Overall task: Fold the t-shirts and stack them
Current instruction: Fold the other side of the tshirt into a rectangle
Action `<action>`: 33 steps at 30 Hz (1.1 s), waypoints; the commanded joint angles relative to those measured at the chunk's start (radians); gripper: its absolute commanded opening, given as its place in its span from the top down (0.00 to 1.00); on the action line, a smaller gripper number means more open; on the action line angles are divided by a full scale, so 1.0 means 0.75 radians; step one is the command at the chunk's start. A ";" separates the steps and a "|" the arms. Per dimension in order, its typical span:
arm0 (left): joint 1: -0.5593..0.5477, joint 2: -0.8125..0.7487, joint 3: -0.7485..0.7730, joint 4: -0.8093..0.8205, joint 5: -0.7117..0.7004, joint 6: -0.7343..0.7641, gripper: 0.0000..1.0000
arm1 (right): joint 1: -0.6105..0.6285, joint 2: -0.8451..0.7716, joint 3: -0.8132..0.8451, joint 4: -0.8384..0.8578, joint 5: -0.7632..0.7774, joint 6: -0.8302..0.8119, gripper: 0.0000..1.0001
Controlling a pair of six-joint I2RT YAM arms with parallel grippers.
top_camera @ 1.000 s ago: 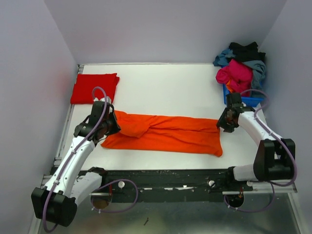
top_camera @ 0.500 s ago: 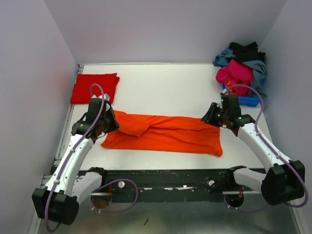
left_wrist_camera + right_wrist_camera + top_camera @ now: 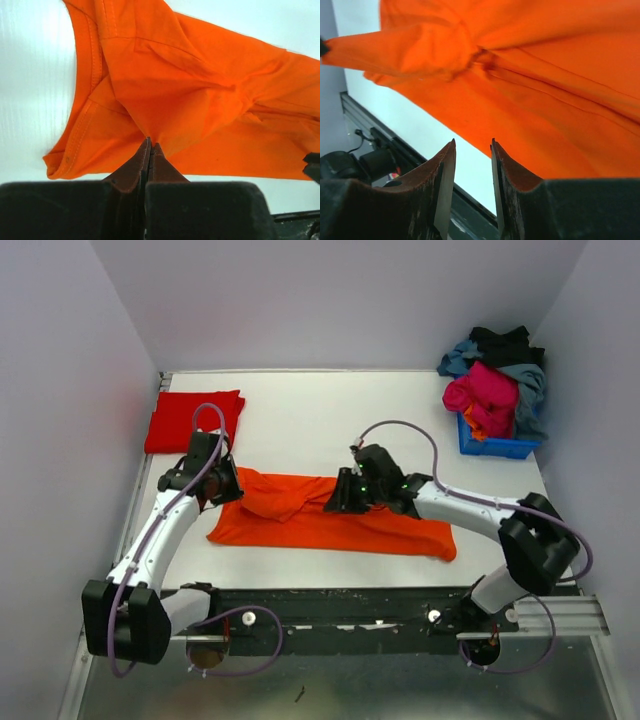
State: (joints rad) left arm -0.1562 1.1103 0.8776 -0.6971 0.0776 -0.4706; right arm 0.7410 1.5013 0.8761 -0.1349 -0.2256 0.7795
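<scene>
Left pincer (image 3: 150, 144): clamped shut on a pinch of the orange shirt (image 3: 200, 100) near its left end, and the cloth tents up into the tips.
Right pincer (image 3: 472, 146): jaws parted by a narrow gap with nothing between them. It hovers over the orange shirt's middle, right beside the bunched fold.
Orange shirt: a long band on the table (image 3: 330, 415). The left part is doubled over and rumpled; the right part lies flat.
Step in hand: looks like a two-handed fold, with the left already gripping and the right lining up for its own bite.
Doing it well: bring the right pincer down on the near edge of the bunch and take both layers, not just the top skin. Hold the left grip level so the cloth doesn't twist, then lift both together and lay the fold over squarely.
Watch for: a thin pinch slipping out, or the flat part dragging along.
Red shirt (image 3: 193, 418): already folded, lying beyond the orange shirt's left end and apart from it. Likely the base of the stack.
Loose shirts (image 3: 495, 380): heaped on a blue bin (image 3: 497, 448), beyond the orange shirt's right end and well apart from it.
</scene>
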 commanded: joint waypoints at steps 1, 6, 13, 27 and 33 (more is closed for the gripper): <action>0.016 0.092 0.051 0.087 -0.093 0.040 1.00 | 0.131 0.174 0.226 0.072 0.070 0.092 0.59; 0.032 0.150 -0.006 0.207 -0.110 -0.049 1.00 | 0.206 0.356 0.398 0.002 0.100 0.143 0.67; 0.036 0.195 -0.008 0.293 -0.144 -0.131 1.00 | 0.284 0.514 0.572 -0.143 0.235 0.102 0.68; 0.034 0.279 -0.172 0.565 -0.177 -0.225 1.00 | 0.345 0.714 0.758 -0.280 0.293 0.018 0.66; 0.034 0.262 -0.188 0.568 -0.175 -0.221 1.00 | 0.348 0.772 0.826 -0.321 0.356 0.018 0.63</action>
State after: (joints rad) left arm -0.1368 1.3170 0.7486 -0.3073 -0.0341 -0.6292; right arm 0.9909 2.0411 1.4425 -0.3252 -0.0124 0.8059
